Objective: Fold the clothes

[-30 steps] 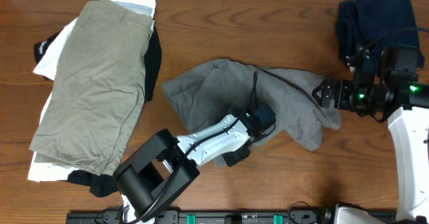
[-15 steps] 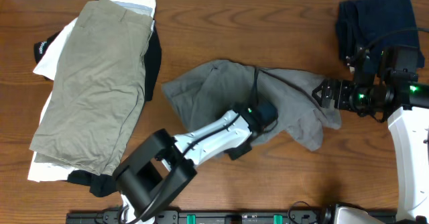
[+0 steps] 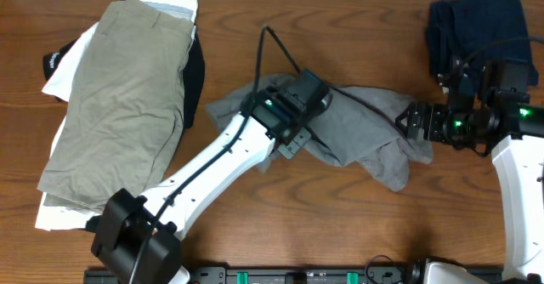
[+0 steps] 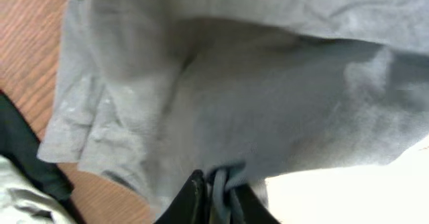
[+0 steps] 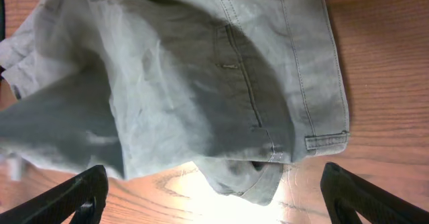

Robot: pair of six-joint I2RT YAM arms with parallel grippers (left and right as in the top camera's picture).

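Observation:
The grey shorts [image 3: 365, 135] lie crumpled in the middle of the table, partly doubled over. My left gripper [image 3: 299, 114] hovers over their left half, shut on a pinch of the grey fabric [image 4: 218, 184], which bunches between the black fingers [image 4: 193, 200]. The rest of the cloth hangs away from it in the left wrist view. My right gripper [image 3: 406, 119] sits at the shorts' right end, open, its fingers [image 5: 80, 190] spread wide on either side of the waistband hem [image 5: 268, 177] without touching it.
A stack of clothes lies at the left: khaki shorts [image 3: 127, 97] on top of white [image 3: 64, 71] and black [image 3: 195, 71] garments. A navy garment [image 3: 476, 20] lies at the far right corner, behind the right arm.
My left gripper has closed on the shorts' near edge and swung up and away from the front edge, dragging that fabric back over the shorts. The right arm has not moved.

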